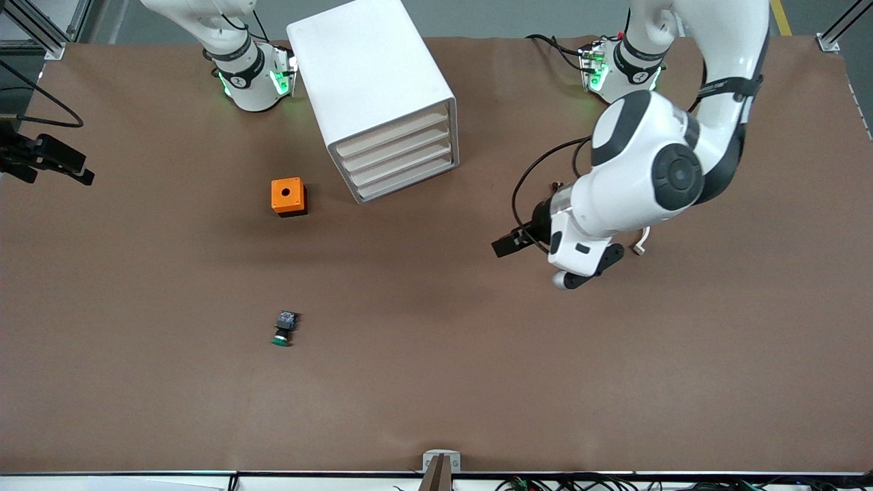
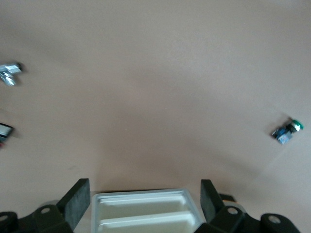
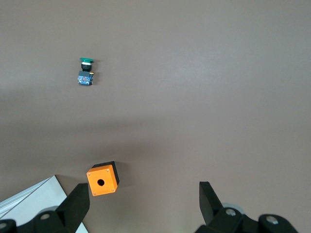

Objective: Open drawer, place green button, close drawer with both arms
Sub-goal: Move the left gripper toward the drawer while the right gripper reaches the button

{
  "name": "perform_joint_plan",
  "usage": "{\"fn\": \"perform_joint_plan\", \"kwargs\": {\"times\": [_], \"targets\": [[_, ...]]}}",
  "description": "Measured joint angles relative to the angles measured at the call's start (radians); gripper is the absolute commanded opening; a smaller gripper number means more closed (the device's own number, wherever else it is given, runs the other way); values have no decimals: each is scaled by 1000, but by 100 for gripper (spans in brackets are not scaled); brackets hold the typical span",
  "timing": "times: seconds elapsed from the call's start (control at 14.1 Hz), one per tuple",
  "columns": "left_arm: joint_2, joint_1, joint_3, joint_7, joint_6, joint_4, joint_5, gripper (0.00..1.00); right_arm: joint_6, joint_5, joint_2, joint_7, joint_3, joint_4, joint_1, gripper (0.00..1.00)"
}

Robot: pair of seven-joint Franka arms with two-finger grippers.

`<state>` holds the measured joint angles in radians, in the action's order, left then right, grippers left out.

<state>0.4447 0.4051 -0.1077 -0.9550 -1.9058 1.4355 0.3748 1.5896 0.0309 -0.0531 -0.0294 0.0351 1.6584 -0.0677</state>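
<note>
Standing on the brown table, the white boxy cabinet with rounded corners (image 1: pixel 372 82) has all four shallow trays pushed in; the lowest white drawer tray (image 1: pixel 408 182) sits flush with the rest. The tiny push-button with a black body and round green cap (image 1: pixel 284 328) lies on its side, well apart from the cabinet and nearer the front camera, with the orange cube with a hole in its top (image 1: pixel 288 196) between the two, beside the cabinet.

The left arm's black two-finger gripper (image 2: pixel 145 198) hovers over bare table toward the left arm's end, fingers spread wide, the cabinet's drawer fronts showing between them in its wrist view. The right arm's black gripper (image 3: pixel 145 200) hangs over bare table, well away from the orange cube, likewise spread and holding nothing.
</note>
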Motion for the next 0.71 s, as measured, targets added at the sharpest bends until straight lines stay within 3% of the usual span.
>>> {"fn": "perform_joint_plan", "kwargs": {"times": [0.5,0.71], "targets": [[84,70,-1,-197,-81,-10,5,100,46,-17,191,0,-1,-19,-2,100],[131,89,-2,-308,-101,-17,139,100,117,-34,246,-1,-5,-39,3,99]]}}
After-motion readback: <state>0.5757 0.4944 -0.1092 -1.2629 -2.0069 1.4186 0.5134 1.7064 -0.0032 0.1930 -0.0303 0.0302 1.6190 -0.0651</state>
